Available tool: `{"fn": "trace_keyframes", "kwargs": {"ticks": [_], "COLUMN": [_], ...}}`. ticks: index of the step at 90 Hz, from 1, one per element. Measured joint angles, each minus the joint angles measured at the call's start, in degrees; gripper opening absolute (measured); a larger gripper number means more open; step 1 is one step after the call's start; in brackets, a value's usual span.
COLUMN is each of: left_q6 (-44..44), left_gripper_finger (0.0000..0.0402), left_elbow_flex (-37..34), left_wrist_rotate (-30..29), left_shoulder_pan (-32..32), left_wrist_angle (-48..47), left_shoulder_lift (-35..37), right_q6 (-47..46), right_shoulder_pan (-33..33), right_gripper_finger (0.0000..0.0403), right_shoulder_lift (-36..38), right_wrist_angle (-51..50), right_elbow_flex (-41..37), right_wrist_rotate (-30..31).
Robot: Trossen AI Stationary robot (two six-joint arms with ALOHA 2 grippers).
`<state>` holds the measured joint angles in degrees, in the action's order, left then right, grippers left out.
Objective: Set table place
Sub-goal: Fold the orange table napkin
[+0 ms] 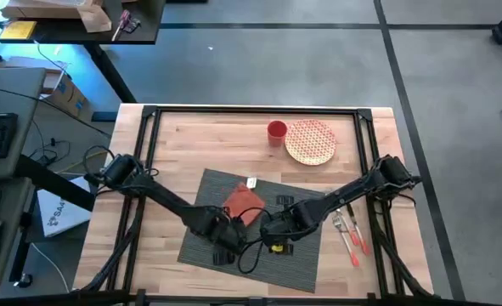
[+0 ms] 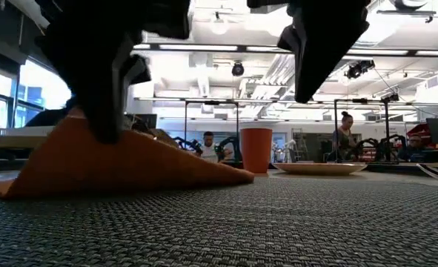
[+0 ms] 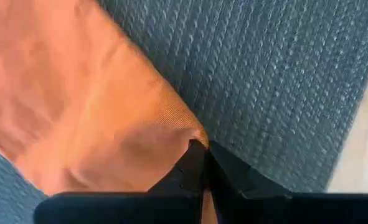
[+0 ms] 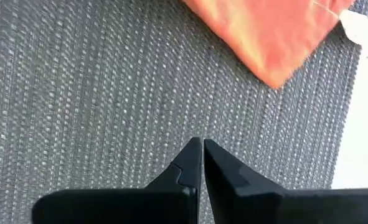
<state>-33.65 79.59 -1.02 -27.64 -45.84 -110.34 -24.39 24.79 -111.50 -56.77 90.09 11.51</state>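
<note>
Wooden counter [image 1: 183, 136] carries my grey placemat [image 1: 306, 259]. My left hand [image 3: 202, 149] pinches the orange napkin [image 1: 244, 204]; my right hand [image 4: 202, 144] hovers, fingers pressed together. Judging by this, I next lay the napkin flat.

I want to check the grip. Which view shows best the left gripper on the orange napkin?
The left wrist view: left gripper pinches the orange napkin corner. High view shows only position; low view shows a lifted napkin.

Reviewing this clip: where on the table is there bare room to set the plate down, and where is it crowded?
Bare wood on the table lies left of the red cup and plate, above the placemat. The placemat's middle is crowded: napkin, left gripper pinching it, right gripper shut above the mat. Utensils fill the right edge.
</note>
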Motion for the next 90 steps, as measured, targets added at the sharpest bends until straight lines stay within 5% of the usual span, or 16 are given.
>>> {"fn": "trace_keyframes", "kwargs": {"ticks": [26,45,69,90], "left_q6": [-8.0,-18.6,-27.5,-32.0], "left_gripper_finger": [0.0121,0.0182,0.0199,0.0180], "left_elbow_flex": [0.0,-3.3,-18.3,-21.4], "left_wrist_rotate": [12.4,5.2,4.4,17.6], "left_shoulder_pan": [2.0,6.1,11.9,10.6], "left_wrist_angle": [-4.0,-5.4,6.8,19.0], "left_shoulder_lift": [6.5,11.1,9.8,9.9], "right_q6": [-6.2,-12.8,-12.8,-12.7], "right_shoulder_pan": [2.0,4.0,4.1,4.1], "right_gripper_finger": [0.0000,0.0000,0.0000,0.0000], "right_shoulder_lift": [0.3,0.3,0.6,0.7], "right_wrist_angle": [5.4,11.1,11.7,11.6], "right_elbow_flex": [-3.2,-10.0,-10.3,-10.3], "right_wrist_rotate": [3.7,0.7,0.4,0.2]}}
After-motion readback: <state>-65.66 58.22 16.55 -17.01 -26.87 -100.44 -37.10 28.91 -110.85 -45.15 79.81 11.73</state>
